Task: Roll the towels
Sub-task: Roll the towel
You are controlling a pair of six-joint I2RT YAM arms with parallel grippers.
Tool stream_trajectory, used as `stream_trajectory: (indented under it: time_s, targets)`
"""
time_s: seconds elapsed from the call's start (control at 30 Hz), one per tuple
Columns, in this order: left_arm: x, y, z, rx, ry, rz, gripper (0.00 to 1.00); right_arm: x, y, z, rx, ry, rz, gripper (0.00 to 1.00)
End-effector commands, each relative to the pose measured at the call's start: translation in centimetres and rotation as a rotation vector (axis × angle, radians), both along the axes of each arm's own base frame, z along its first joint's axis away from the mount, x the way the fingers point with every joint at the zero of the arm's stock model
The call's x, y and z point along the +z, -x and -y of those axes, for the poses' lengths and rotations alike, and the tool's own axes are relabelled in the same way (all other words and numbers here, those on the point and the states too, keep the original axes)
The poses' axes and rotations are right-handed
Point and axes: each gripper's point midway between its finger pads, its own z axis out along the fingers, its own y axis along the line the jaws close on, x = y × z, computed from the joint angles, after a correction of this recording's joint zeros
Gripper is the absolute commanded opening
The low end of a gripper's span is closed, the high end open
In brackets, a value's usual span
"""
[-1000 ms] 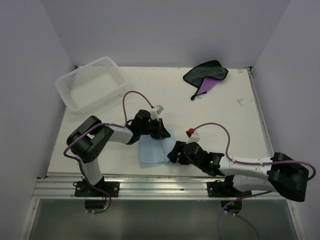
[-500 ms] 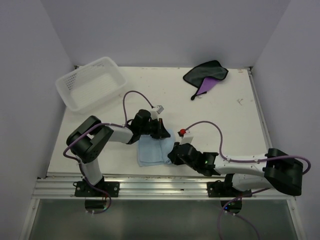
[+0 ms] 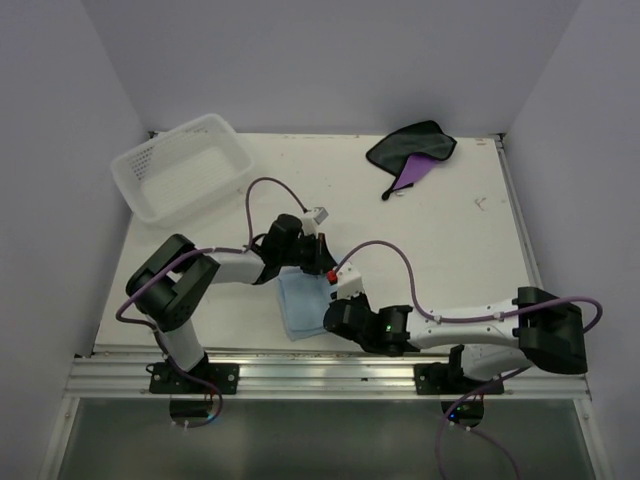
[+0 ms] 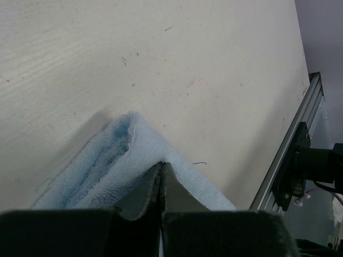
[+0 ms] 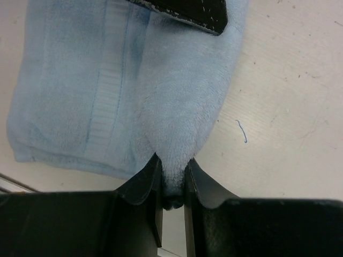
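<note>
The light blue towel [image 3: 298, 302] lies partly folded near the table's front edge, between the two arms. My left gripper [image 3: 318, 264] is at its far right corner, jaws shut, and the towel [image 4: 134, 152] peaks up around the tips of the left gripper [image 4: 162, 165]. My right gripper [image 3: 330, 316] is at the near right edge, shut on a bunched fold of that towel [image 5: 177, 96]. The fold sits squeezed between the fingers of the right gripper [image 5: 172, 179]. The purple and dark grey towel [image 3: 412, 155] lies crumpled at the far right, away from both grippers.
A white lattice basket [image 3: 180, 165] stands at the far left corner. The metal rail [image 3: 300, 375] runs along the table's front edge just below the blue towel. A purple cable [image 3: 385, 260] loops above the right arm.
My right gripper has shut on the blue towel's right side, drawing it in so the towel looks narrower. The left gripper has hardly moved.
</note>
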Motion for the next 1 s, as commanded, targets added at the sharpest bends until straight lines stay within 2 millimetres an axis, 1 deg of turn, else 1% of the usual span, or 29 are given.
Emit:
stream_trajectory:
  time_s: [0.0, 0.1, 0.13, 0.17, 0.2, 0.23, 0.33, 0.37, 0.43, 0.47, 0.5, 0.53, 0.57, 0.63, 0.67, 0.73, 0.8, 0.83, 0.87, 0.93, 0.97]
  targets:
    - [2.4, -2.0, -0.4, 0.049, 0.003, 0.067, 0.00, 1.4, -1.0, 0.8, -0.003, 0.137, 0.117, 0.07]
    - [3.6, -2.0, -0.4, 0.048, 0.019, 0.086, 0.00, 1.3, -0.8, 0.5, 0.015, 0.201, 0.156, 0.06]
    - [4.3, -2.0, -0.3, 0.046, 0.026, 0.102, 0.00, 1.2, -0.7, 0.5, 0.020, 0.229, 0.167, 0.06]
    - [4.4, -1.9, -0.5, 0.047, 0.021, 0.102, 0.00, 1.2, -0.6, 0.1, 0.029, 0.255, 0.189, 0.06]
    - [4.8, -2.0, -0.4, 0.047, 0.023, 0.108, 0.00, 1.0, -0.5, 0.0, 0.035, 0.279, 0.198, 0.06]
    - [5.3, -2.1, -0.4, 0.045, 0.026, 0.122, 0.00, 0.8, -0.2, -0.4, 0.051, 0.304, 0.204, 0.06]
    - [5.8, -2.2, -0.5, 0.045, 0.022, 0.132, 0.00, 0.8, 0.1, -0.7, 0.063, 0.359, 0.238, 0.06]
    - [5.9, -2.3, -0.5, 0.046, 0.021, 0.133, 0.00, 1.1, 0.4, -1.3, 0.071, 0.363, 0.250, 0.06]
    - [6.2, -2.2, -0.5, 0.045, 0.025, 0.135, 0.00, 0.8, 0.5, -1.3, 0.076, 0.414, 0.276, 0.06]
    - [6.2, -2.2, -0.6, 0.046, 0.025, 0.133, 0.00, 1.2, 0.6, -1.8, 0.077, 0.414, 0.285, 0.06]
    - [6.2, -2.0, -0.6, 0.042, 0.027, 0.133, 0.00, 0.8, 0.9, -1.9, 0.090, 0.441, 0.293, 0.06]
    - [6.6, -2.0, -0.6, 0.042, 0.033, 0.136, 0.00, 0.9, 0.9, -1.8, 0.090, 0.465, 0.306, 0.06]
    - [6.6, -1.9, -0.6, 0.041, 0.035, 0.138, 0.00, 1.2, 0.9, -2.3, 0.092, 0.467, 0.312, 0.06]
    - [7.0, -1.9, -0.6, 0.041, 0.039, 0.144, 0.00, 0.8, 1.1, -2.3, 0.104, 0.512, 0.324, 0.06]
    - [7.2, -1.8, -0.7, 0.040, 0.041, 0.148, 0.00, 0.9, 1.2, -2.7, 0.107, 0.511, 0.326, 0.06]
    - [7.2, -1.7, -0.7, 0.039, 0.037, 0.145, 0.00, 1.0, 1.4, -2.9, 0.118, 0.537, 0.336, 0.06]
    - [7.2, -1.6, -0.7, 0.037, 0.040, 0.141, 0.00, 1.3, 1.5, -3.4, 0.124, 0.560, 0.359, 0.06]
    - [7.1, -1.6, -0.8, 0.037, 0.042, 0.137, 0.00, 1.4, 1.5, -3.2, 0.130, 0.594, 0.366, 0.06]
    - [7.1, -1.4, -0.7, 0.031, 0.048, 0.132, 0.00, 1.5, 1.6, -3.8, 0.133, 0.611, 0.384, 0.06]
    - [7.0, -1.1, -0.7, 0.031, 0.054, 0.124, 0.00, 1.5, 1.7, -3.8, 0.146, 0.671, 0.405, 0.07]
    - [6.6, -0.9, -0.8, 0.028, 0.053, 0.117, 0.00, 1.1, 2.0, -4.3, 0.159, 0.695, 0.416, 0.07]
